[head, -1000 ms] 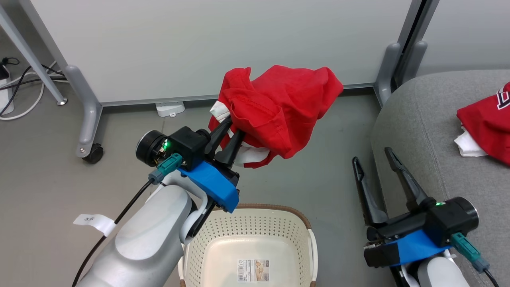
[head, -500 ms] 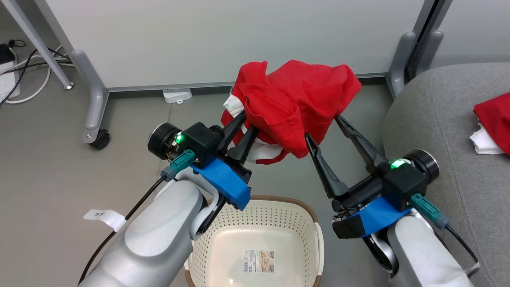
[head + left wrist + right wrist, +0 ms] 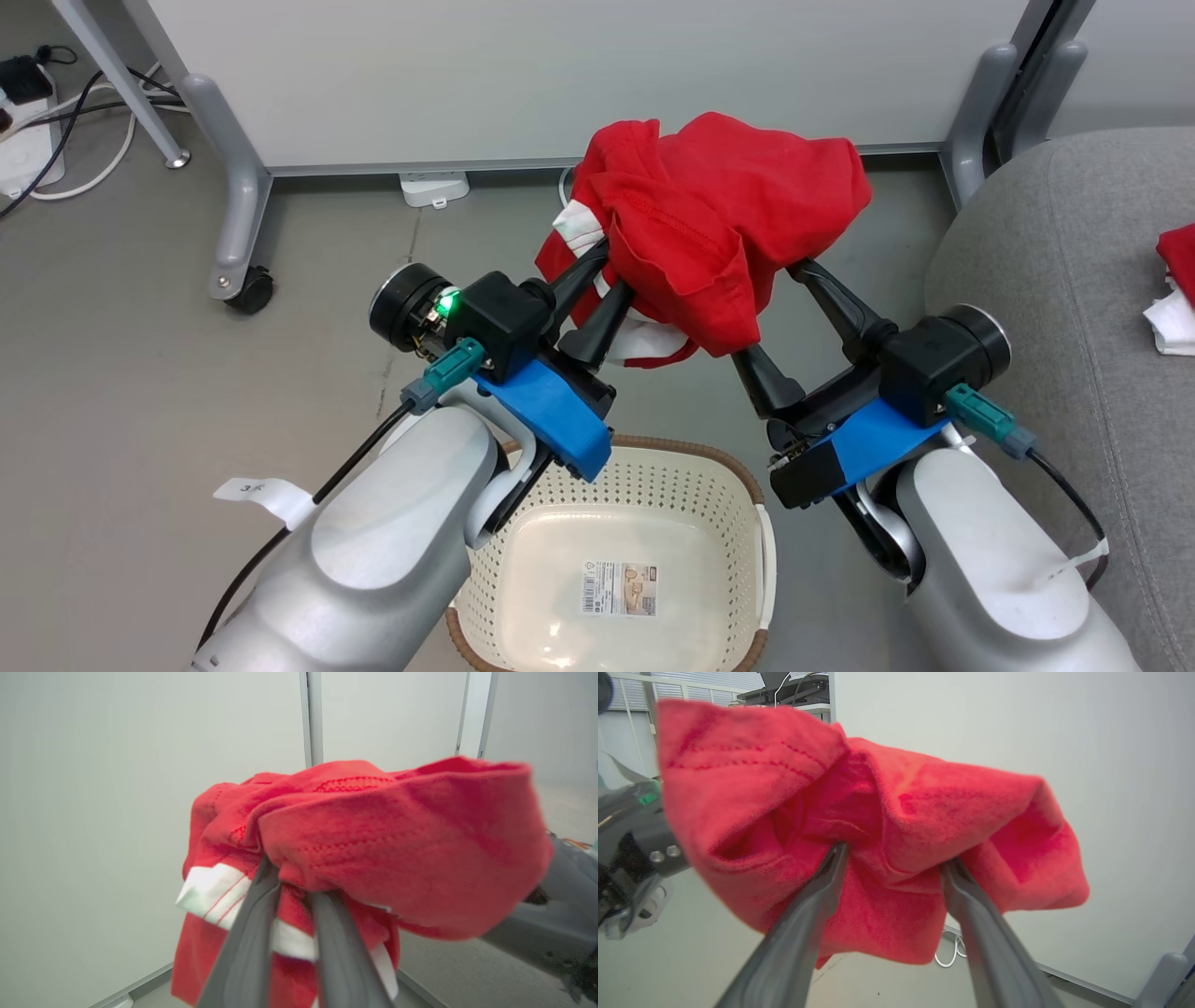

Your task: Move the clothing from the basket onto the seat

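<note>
Head view: a bunched red jersey [image 3: 719,205] with white trim is being held up in the air above the grey floor [image 3: 140,373], at the far middle of the scene, just in front of a pale partition [image 3: 560,75]. It is being pinched at its left edge by the left gripper [image 3: 597,285], whose jaws are being pressed nearly closed on a fold of cloth. From the right, the jersey is being met by the right gripper [image 3: 775,313]. Its jaws are being held wide apart, both tips are being hidden by the hanging cloth, and nothing is being clamped between them.

A cream basket [image 3: 709,457] with a brown rim is being shown on the floor at the near middle, below and between the two arms, with a label [image 3: 619,588] lying on its bottom. The grey seat [image 3: 1055,280] is being shown at the right, apart from the held jersey. A second jersey [image 3: 1178,252] is lying on it at the right edge of the view.

Left wrist view: two fingers [image 3: 247,947] are being pressed close together on red and white cloth. Right wrist view: spread fingers are being pushed into the folds from below.
</note>
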Controlling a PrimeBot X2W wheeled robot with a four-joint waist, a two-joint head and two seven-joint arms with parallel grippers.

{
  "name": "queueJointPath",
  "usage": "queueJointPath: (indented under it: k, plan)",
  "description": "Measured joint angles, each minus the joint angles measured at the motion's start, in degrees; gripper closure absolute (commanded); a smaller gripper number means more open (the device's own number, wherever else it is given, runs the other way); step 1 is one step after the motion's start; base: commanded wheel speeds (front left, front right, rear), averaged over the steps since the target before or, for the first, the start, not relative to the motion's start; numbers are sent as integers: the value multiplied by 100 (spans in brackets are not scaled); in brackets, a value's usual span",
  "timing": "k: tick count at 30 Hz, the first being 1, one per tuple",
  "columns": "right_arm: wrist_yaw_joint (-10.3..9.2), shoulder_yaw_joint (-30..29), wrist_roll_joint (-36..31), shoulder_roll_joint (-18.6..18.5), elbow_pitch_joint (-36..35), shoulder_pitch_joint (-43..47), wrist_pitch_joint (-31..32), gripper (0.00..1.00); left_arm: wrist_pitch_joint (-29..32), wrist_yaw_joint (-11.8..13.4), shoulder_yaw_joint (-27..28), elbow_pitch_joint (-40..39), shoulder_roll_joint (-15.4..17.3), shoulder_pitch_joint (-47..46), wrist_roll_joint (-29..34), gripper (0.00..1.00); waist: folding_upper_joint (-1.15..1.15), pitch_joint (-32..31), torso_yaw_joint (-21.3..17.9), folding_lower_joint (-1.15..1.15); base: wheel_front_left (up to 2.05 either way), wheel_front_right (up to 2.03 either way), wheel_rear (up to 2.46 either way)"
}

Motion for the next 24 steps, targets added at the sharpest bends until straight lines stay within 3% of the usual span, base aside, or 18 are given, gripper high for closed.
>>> queueJointPath:
  k: [13, 15, 24]
  plan:
    - [0, 421, 457, -201, 1, -367, 0, 0, 0, -31, -83, -16, -76, -31, 47, 100, 0, 61, 17, 0, 0, 0, 0]
    - [0, 524, 531, -213, 14, -406, 0, 100, 0, -43, -85, -15, -77, -32, 48, 100, 0, 60, 18, 0, 0, 0, 0]
    - [0, 635, 716, -247, 133, -498, 0, 100, 0, -54, -90, -12, -91, -32, 51, 100, 0, 65, 36, 0, 0, 0, 0]
